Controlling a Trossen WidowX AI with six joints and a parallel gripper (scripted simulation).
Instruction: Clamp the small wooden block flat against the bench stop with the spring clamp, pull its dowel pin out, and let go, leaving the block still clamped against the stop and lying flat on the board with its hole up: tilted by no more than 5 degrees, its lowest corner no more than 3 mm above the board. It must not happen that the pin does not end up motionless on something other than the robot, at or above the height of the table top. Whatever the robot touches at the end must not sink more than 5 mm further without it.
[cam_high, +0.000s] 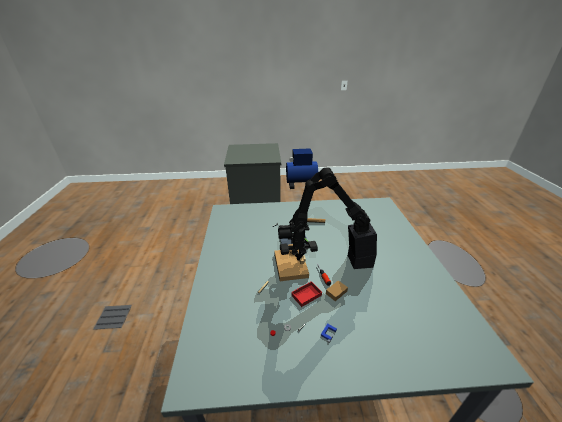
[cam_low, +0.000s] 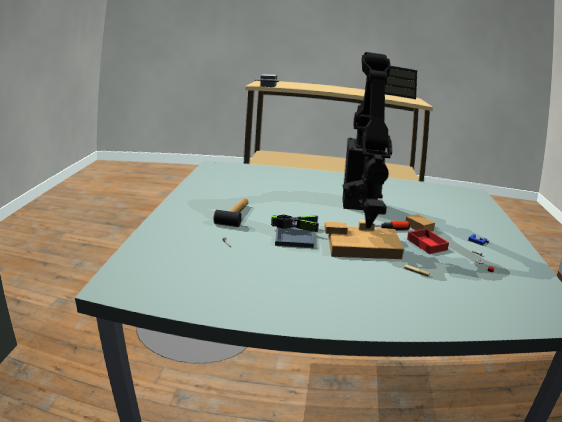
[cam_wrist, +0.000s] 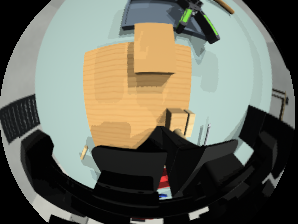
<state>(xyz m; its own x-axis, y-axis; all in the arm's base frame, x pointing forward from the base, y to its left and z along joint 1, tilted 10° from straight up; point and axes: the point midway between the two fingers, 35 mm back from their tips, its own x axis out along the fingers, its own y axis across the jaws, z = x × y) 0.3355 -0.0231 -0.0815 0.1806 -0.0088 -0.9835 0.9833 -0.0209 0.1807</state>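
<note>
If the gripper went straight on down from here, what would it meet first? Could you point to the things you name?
Probably the top of the wooden board (cam_high: 292, 273) (cam_low: 366, 249) (cam_wrist: 112, 87), right beside the small block (cam_high: 303, 260) (cam_low: 362, 225) (cam_wrist: 175, 120). Depth is unclear, so the shut gripper (cam_high: 299, 258) (cam_low: 370, 226) (cam_wrist: 159, 129) might catch the block's edge instead.

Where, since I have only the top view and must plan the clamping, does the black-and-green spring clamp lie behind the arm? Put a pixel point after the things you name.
Observer: The black-and-green spring clamp (cam_high: 306, 240) (cam_low: 308, 225) (cam_wrist: 210, 26) lies across an edge of the dark blue-grey rectangular tray (cam_high: 285, 242) (cam_low: 295, 245) (cam_wrist: 145, 14).
Operator: The arm hides most of the wooden-handled hammer too. What is its head like?
Observer: The exterior view shows that the hammer (cam_high: 316, 220) (cam_low: 227, 218) (cam_wrist: 224, 5) has a black, cylindrical head.
Operator: And the black gripper's fingertips, too small for me to read?
Observer: In the wrist view the gripper (cam_high: 300, 258) (cam_low: 369, 226) (cam_wrist: 159, 129) is shut, with nothing between its fingertips.
</note>
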